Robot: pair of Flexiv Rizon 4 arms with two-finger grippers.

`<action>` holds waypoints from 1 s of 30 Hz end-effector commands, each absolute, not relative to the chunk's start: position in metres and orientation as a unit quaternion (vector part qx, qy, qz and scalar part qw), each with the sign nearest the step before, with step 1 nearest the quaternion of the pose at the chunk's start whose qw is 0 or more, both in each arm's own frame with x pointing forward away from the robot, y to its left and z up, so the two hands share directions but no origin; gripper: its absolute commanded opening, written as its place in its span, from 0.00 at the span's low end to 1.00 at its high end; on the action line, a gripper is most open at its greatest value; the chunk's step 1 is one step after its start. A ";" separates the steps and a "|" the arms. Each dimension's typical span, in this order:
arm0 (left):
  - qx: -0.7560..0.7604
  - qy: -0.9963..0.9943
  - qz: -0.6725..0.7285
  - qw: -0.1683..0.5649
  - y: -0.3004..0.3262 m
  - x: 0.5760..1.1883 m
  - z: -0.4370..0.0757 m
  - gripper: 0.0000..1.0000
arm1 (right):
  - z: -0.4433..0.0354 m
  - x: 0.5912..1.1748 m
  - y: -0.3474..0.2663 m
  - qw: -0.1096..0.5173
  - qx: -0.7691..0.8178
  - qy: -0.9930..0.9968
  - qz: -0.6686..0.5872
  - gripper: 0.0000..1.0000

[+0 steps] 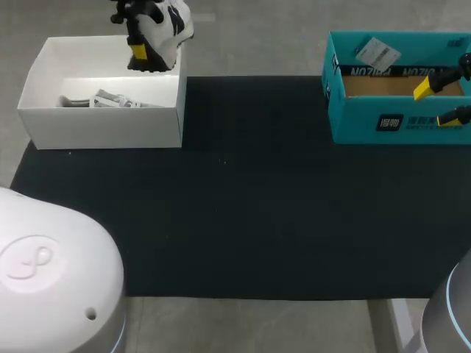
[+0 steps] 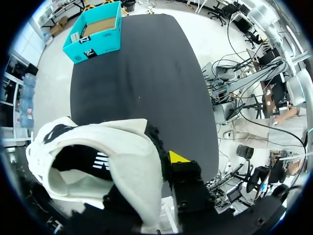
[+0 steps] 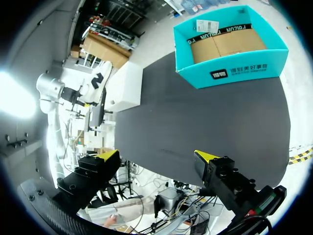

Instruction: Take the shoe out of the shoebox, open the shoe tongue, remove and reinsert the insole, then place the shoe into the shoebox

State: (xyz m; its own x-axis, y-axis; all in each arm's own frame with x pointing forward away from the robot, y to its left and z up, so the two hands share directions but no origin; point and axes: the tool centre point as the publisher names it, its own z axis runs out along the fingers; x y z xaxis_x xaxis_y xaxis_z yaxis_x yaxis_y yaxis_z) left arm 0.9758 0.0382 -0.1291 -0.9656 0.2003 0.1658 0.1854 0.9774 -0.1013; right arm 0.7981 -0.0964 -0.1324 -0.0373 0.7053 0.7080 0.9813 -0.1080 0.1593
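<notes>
**White shoe out of the box: first step done, remainder pending**

The white-and-black sports shoe (image 1: 169, 26) hangs in the air over the far wall of the open white cardboard box (image 1: 103, 125). That box holds only crumpled grey packing paper (image 1: 110, 99).

The left gripper (image 1: 141, 50) is clamped on the shoe. In the left wrist view one yellow fingertip (image 2: 178, 157) presses on the outside of the shoe's collar; the shoe hides the other finger.

The right gripper (image 3: 156, 155) is empty, with its fingers wide apart. It stands over the open teal cardboard box (image 1: 360, 121) at the opposite end of the black table mat (image 1: 243, 206).

Status, as judged:
- **Done:** removal from the box is complete or nearly so.
- **Not yet done:** the shoe is not set down on the mat.
- **Outstanding:** opening the tongue, removing the insole, reinserting it, and returning the shoe to the box.
- **Unclear:** the shoe's interior shows dark, so the insole's position cannot be confirmed.
</notes>
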 end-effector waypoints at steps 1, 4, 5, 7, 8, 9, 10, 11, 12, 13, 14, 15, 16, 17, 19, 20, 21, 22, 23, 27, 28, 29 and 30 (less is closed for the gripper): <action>-0.097 -0.990 0.021 0.095 0.055 0.993 -0.127 0.00 | -0.133 0.798 -0.096 0.204 -0.664 -0.636 -0.337 1.00; -0.108 -0.990 0.004 0.095 0.064 0.996 -0.127 0.00 | -0.133 0.798 -0.096 0.204 -0.664 -0.636 -0.337 1.00; -0.109 -0.989 -0.001 0.095 0.066 0.998 -0.127 0.00 | -0.133 0.798 -0.096 0.204 -0.664 -0.636 -0.337 1.00; -0.107 -0.989 -0.011 0.097 0.074 1.003 -0.128 0.00 | -0.133 0.798 -0.096 0.204 -0.664 -0.636 -0.337 1.00; -0.112 -0.988 -0.018 0.103 0.078 1.005 -0.128 0.00 | -0.133 0.798 -0.096 0.204 -0.664 -0.636 -0.337 1.00; -0.113 -0.988 -0.022 0.105 0.082 1.007 -0.128 0.00 | -0.133 0.798 -0.096 0.204 -0.664 -0.636 -0.337 1.00; -0.089 -0.991 -0.021 0.095 0.084 1.009 -0.129 0.00 | -0.133 0.798 -0.096 0.204 -0.664 -0.636 -0.337 1.00; -0.086 -0.991 -0.022 0.103 0.086 1.012 -0.129 0.00 | -0.133 0.798 -0.096 0.204 -0.664 -0.636 -0.337 1.00; -0.086 -0.991 -0.022 0.103 0.086 1.012 -0.129 0.00 | -0.133 0.798 -0.096 0.204 -0.664 -0.636 -0.337 1.00; -0.086 -0.991 -0.022 0.103 0.086 1.012 -0.129 0.00 | -0.133 0.798 -0.096 0.204 -0.664 -0.636 -0.337 1.00; -0.086 -0.991 -0.022 0.103 0.086 1.012 -0.129 0.00 | -0.133 0.798 -0.096 0.204 -0.664 -0.636 -0.337 1.00; -0.086 -0.991 -0.022 0.103 0.086 1.012 -0.129 0.00 | -0.133 0.798 -0.096 0.204 -0.664 -0.636 -0.337 1.00; -0.086 -0.991 -0.022 0.103 0.086 1.012 -0.129 0.00 | -0.133 0.798 -0.096 0.204 -0.664 -0.636 -0.337 1.00; -0.086 -0.991 -0.022 0.103 0.086 1.012 -0.129 0.00 | -0.133 0.798 -0.096 0.204 -0.664 -0.636 -0.337 1.00; -0.086 -0.991 -0.022 0.103 0.086 1.012 -0.129 0.00 | -0.133 0.798 -0.096 0.204 -0.664 -0.636 -0.337 1.00; -0.086 -0.991 -0.022 0.103 0.086 1.012 -0.129 0.00 | -0.133 0.798 -0.096 0.204 -0.664 -0.636 -0.337 1.00; -0.086 -0.991 -0.022 0.103 0.086 1.012 -0.129 0.00 | -0.133 0.798 -0.096 0.204 -0.664 -0.636 -0.337 1.00; -0.086 -0.991 -0.022 0.103 0.086 1.012 -0.129 0.00 | -0.133 0.798 -0.096 0.204 -0.664 -0.636 -0.337 1.00; -0.086 -0.991 -0.022 0.103 0.086 1.012 -0.129 0.00 | -0.133 0.798 -0.096 0.204 -0.664 -0.636 -0.337 1.00; -0.086 -0.991 -0.022 0.103 0.086 1.012 -0.129 0.00 | -0.133 0.798 -0.096 0.204 -0.664 -0.636 -0.337 1.00; -0.096 -0.991 -0.014 0.097 0.086 1.012 -0.130 0.00 | -0.133 0.798 -0.096 0.204 -0.664 -0.636 -0.337 1.00; -0.094 -0.991 -0.008 0.094 0.089 1.014 -0.128 0.00 | -0.133 0.798 -0.096 0.204 -0.664 -0.636 -0.337 1.00; -0.090 -0.992 -0.018 0.084 0.093 1.017 -0.128 0.00 | -0.133 0.798 -0.096 0.204 -0.664 -0.636 -0.337 1.00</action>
